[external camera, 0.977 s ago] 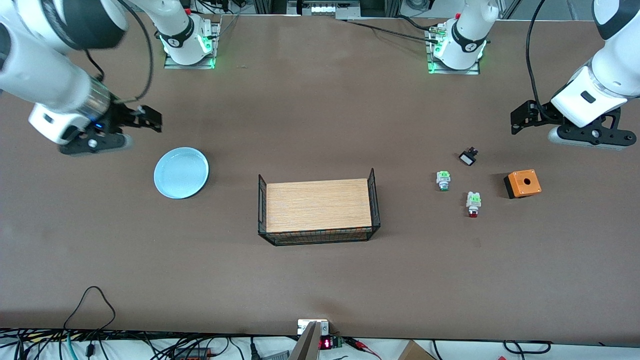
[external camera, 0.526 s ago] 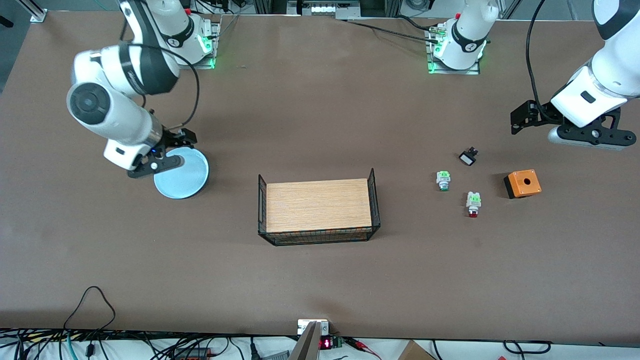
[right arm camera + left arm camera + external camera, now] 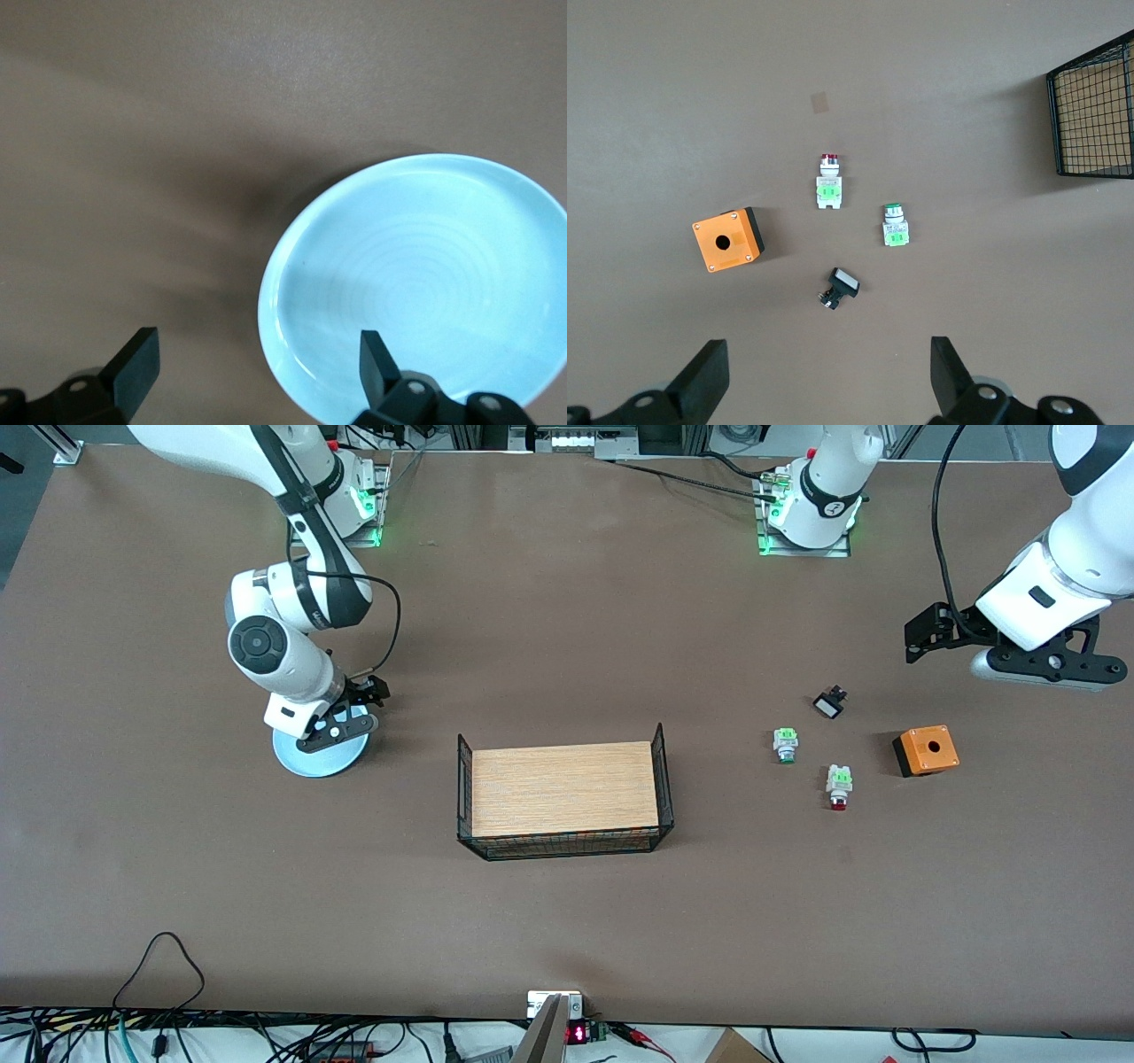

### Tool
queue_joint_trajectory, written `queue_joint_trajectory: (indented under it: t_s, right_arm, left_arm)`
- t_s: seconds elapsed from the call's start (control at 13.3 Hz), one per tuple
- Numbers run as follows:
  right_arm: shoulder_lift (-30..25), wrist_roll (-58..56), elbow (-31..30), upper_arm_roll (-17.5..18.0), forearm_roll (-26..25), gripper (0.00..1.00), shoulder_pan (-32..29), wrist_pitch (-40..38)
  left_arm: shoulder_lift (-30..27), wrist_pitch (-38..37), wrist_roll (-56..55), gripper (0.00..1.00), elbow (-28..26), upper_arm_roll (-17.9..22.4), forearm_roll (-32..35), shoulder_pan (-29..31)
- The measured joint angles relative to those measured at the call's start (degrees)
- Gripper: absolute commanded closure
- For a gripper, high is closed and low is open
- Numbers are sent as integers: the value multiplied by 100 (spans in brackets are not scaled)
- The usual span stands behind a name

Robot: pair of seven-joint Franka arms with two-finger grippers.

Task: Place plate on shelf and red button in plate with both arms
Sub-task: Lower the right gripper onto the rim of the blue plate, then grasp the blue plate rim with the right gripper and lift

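Note:
The pale blue plate lies on the table toward the right arm's end, partly hidden under the right hand. My right gripper is open and low over the plate's edge. In the right wrist view the right gripper has one finger over the plate and the other over bare table. The red button lies toward the left arm's end and also shows in the left wrist view. My left gripper is open and empty and waits high over the table there; the left wrist view shows it too.
A wire basket with a wooden board inside stands mid-table; its corner shows in the left wrist view. Near the red button lie a green-tipped switch, a small black switch and an orange box with a hole.
The right arm has swung in from the table's end and come down over the plate, now covering part of it. The left arm has not moved.

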Motion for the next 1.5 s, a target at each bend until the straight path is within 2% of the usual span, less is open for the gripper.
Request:
queue_joint_trajectory:
  t_s: [0.15,0.38,0.6,0.68,1.2,1.5]
  right_arm:
    - [219,-23,-86,-1,-14,22,1,341]
    - [393,-46,-97,-2,-61,65,1,453]
    - [420,-51,-98,-2,-61,97,1,453]
    - [421,-52,-98,-2,-61,100,1,453]
    - [277,-71,-51,-19,-85,100,4,469]
    - [-272,-809,280,-16,-96,100,65,171]
  left_arm:
    - [0,0,0,0,0,0,0,0]
    - [0,0,0,0,0,-2,0,-2]
    - [0,0,0,0,0,-5,0,-15]
    - [0,0,0,0,0,-5,0,-16]
    - [0,0,0,0,0,-5,0,-16]
    - [0,0,0,0,0,-5,0,-16]
